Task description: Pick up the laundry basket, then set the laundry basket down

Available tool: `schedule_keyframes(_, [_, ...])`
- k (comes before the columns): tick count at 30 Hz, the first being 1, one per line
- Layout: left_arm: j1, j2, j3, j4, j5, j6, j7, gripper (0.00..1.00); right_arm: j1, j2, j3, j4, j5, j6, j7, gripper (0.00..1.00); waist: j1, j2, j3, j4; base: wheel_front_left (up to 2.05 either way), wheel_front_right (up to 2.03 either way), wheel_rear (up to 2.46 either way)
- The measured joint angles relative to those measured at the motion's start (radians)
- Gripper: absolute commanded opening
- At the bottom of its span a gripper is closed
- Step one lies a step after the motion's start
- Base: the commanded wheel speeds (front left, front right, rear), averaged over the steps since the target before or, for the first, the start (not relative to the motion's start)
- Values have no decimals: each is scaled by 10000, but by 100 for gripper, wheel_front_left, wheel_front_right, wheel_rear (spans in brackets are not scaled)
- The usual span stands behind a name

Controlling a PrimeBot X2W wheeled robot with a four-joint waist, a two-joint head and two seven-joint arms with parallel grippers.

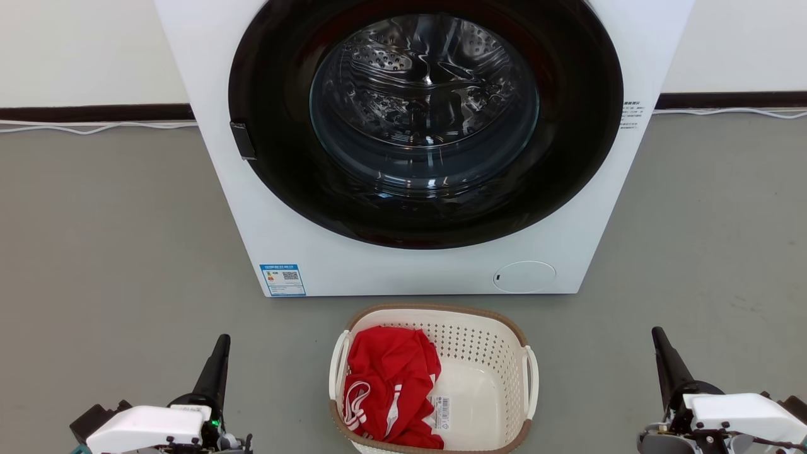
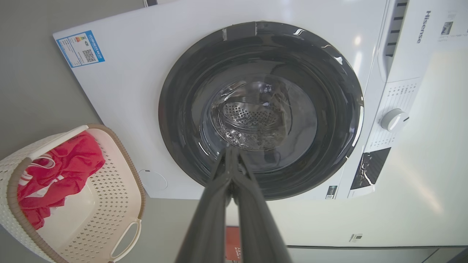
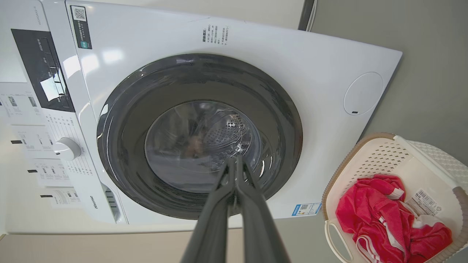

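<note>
We count one laundry basket (image 1: 485, 343), standing on the grey floor (image 1: 113, 252) just in front of one washer (image 1: 252, 214). It sits between our two grippers and apart from both. One red garment (image 1: 384, 384) lies in its left half, and one barcode sticker (image 1: 440, 413) shows on its bottom. Our left gripper (image 1: 222, 343) and right gripper (image 1: 657, 335) each have their fingers pressed together, empty. The washer's round door (image 1: 425, 113) is closed.

Laundry basket (image 1: 479, 343) on floor (image 1: 113, 252) before washer (image 1: 403, 271), garment (image 1: 388, 378) in its left side
</note>
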Motion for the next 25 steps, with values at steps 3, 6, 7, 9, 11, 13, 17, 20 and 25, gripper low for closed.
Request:
schedule_keyframes(3, [-26,-50,119,-94,-309,-29,142,0,-8,0,-21,-59,514,0,100,0,0,0,15,-9,0,0,0])
schedule_keyframes(6, [-30,-75,190,-144,-596,-127,224,0,-15,-2,-35,-104,907,0,186,0,0,0,26,-15,0,0,0])
schedule_keyframes(7, [-31,-82,211,-157,-685,-173,251,0,-18,-2,-35,-117,1039,0,190,0,0,0,30,-18,0,0,0])
schedule_keyframes(9, [-34,-107,268,-209,-848,-180,282,0,-28,-2,-46,-161,1243,0,268,0,0,0,37,-22,0,0,0])
schedule_keyframes(11, [-35,-123,326,-253,-978,-201,351,0,-68,-2,-54,-221,1501,0,313,0,0,0,45,-27,0,0,0])
schedule_keyframes(13, [-39,-127,351,-272,-1103,-257,351,0,-158,-4,-58,-255,1657,0,347,0,0,0,45,-27,0,0,0])
schedule_keyframes(17, [-39,-128,359,-278,-1112,-257,351,0,-192,-4,-59,-270,1657,0,347,0,0,0,46,-27,0,0,0])
schedule_keyframes(20, [-39,-128,359,-278,-1114,-257,351,0,-192,-4,-59,-270,1657,0,347,0,0,0,45,-27,0,0,0])
schedule_keyframes(25, [-39,-128,359,-280,-1114,-257,351,0,-192,-4,-59,-270,1657,0,347,0,0,0,46,-27,0,0,0])
